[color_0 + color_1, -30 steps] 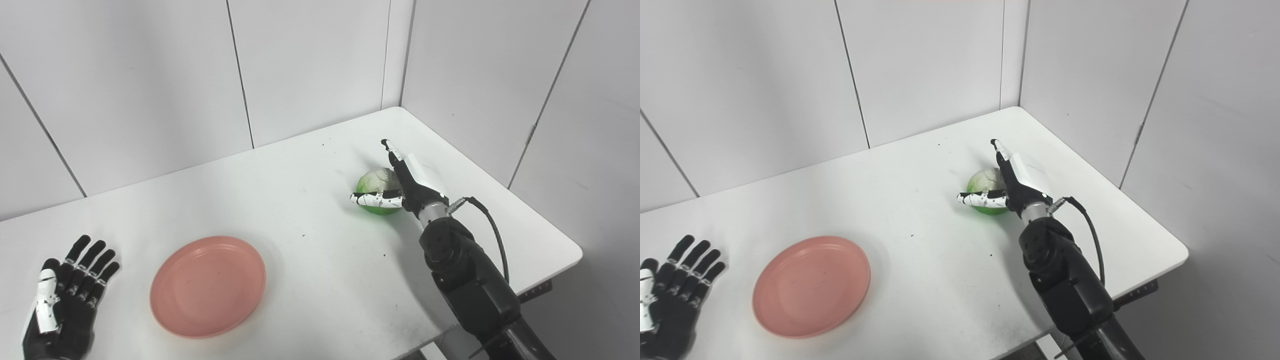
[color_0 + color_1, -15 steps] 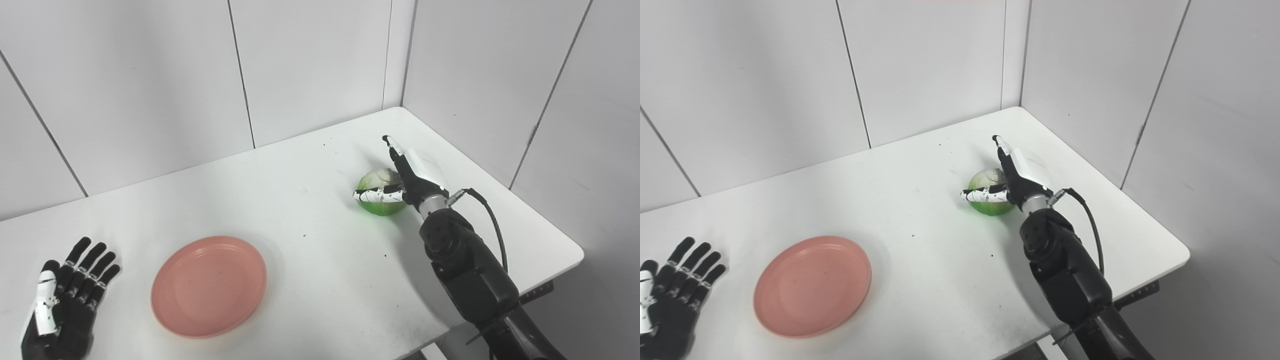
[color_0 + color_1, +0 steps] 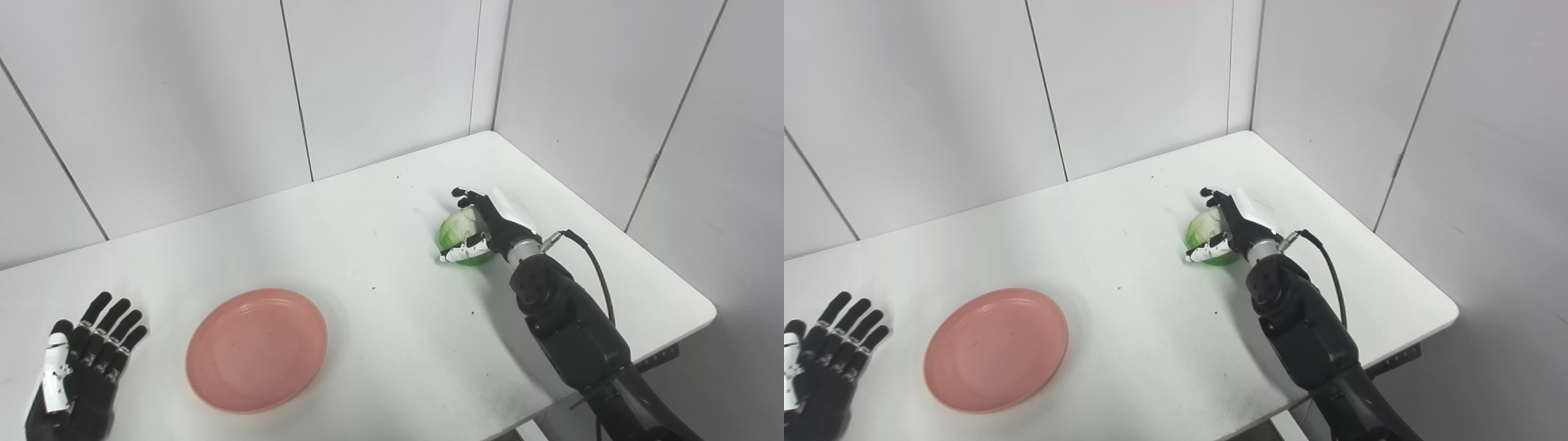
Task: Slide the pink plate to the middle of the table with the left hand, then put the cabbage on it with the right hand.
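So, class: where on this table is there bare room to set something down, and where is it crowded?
The widest bare stretch lies between the pink plate and the cabbage, running back to the wall. Another bare strip lies along the table edge right of the right arm. It is crowded at the cabbage, where the right hand curls its fingers around it, and near the left hand.

White table (image 3: 380, 294), far right corner set against grey wall panels. Pink plate (image 3: 256, 350) lies near the front edge, left of centre, nothing on it. Green cabbage (image 3: 458, 233) rests on the right half, towards the back. Small dark specks on the tabletop.
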Motion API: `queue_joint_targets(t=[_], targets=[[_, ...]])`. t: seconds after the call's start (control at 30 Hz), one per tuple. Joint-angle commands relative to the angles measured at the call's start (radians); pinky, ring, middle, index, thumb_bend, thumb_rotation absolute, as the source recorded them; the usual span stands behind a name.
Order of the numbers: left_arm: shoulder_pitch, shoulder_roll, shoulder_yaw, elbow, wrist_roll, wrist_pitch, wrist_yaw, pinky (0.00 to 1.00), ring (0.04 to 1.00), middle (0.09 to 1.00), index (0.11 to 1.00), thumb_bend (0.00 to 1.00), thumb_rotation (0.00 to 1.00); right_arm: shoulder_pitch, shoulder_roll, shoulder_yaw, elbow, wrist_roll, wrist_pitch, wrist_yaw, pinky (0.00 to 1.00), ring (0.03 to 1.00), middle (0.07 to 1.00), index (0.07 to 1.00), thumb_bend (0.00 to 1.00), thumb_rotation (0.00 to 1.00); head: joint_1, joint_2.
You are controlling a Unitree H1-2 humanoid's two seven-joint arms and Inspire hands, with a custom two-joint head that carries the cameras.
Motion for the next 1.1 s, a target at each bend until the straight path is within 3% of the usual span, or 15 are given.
queue_joint_targets(t=[0.0,0.07,0.13,0.17,0.2,0.23,0.27,0.33,0.77,1.07], targets=[[0.041,0.012,-0.011,0.022,0.011,0.069,0.011,0.88,0.864,0.87,0.859,0.41,1.0,-0.031,-0.031,0.017,-0.001,-0.003,-0.011,0.007,0.71,0.755,0.775,0.794,1.0,0.08,0.0,-0.001],[0.042,0.013,-0.013,0.022,0.01,0.067,0.006,0.88,0.865,0.871,0.859,0.41,1.0,-0.031,-0.042,0.034,0.005,-0.017,-0.011,0.003,0.7,0.754,0.777,0.796,1.0,0.07,0.0,-0.001],[0.043,0.013,-0.012,0.019,0.009,0.069,0.008,0.88,0.866,0.87,0.859,0.41,1.0,-0.029,-0.053,0.052,0.011,-0.04,-0.019,-0.02,0.63,0.676,0.71,0.73,0.95,0.02,0.0,0.005],[0.043,0.013,-0.012,0.018,0.008,0.071,0.008,0.87,0.865,0.869,0.857,0.41,1.0,-0.028,-0.056,0.06,0.016,-0.055,-0.027,-0.04,0.54,0.586,0.632,0.652,0.88,0.01,0.0,0.005],[0.043,0.013,-0.012,0.016,0.008,0.072,0.009,0.87,0.865,0.869,0.857,0.41,1.0,-0.027,-0.058,0.065,0.021,-0.067,-0.034,-0.06,0.53,0.576,0.623,0.642,0.87,0.01,0.0,0.005],[0.043,0.013,-0.013,0.016,0.008,0.073,0.008,0.87,0.865,0.869,0.856,0.41,1.0,-0.028,-0.06,0.071,0.027,-0.08,-0.036,-0.077,0.5,0.541,0.552,0.577,0.7,0.0,0.0,0.005],[0.043,0.014,-0.013,0.019,0.008,0.07,0.004,0.87,0.865,0.869,0.858,0.41,1.0,-0.029,-0.062,0.077,0.035,-0.094,-0.037,-0.097,0.48,0.479,0.527,0.546,0.61,0.0,0.0,0.005],[0.043,0.015,-0.014,0.02,0.011,0.066,0.004,0.87,0.866,0.869,0.859,0.42,1.0,-0.032,-0.063,0.087,0.051,-0.117,-0.041,-0.129,0.48,0.427,0.52,0.493,0.53,0.0,0.0,0.005],[0.045,0.015,-0.023,0.016,0.014,0.058,0.001,0.88,0.864,0.868,0.859,0.42,1.0,-0.031,-0.055,0.076,0.046,-0.126,-0.034,-0.158,0.44,0.411,0.53,0.481,0.52,0.0,0.009,0.012],[0.045,0.003,-0.03,0.011,0.024,0.054,0.015,0.87,0.854,0.857,0.849,0.43,1.0,-0.019,-0.054,0.061,-0.015,-0.137,-0.02,-0.158,0.4,0.394,0.511,0.504,0.52,0.0,0.024,0.011]])
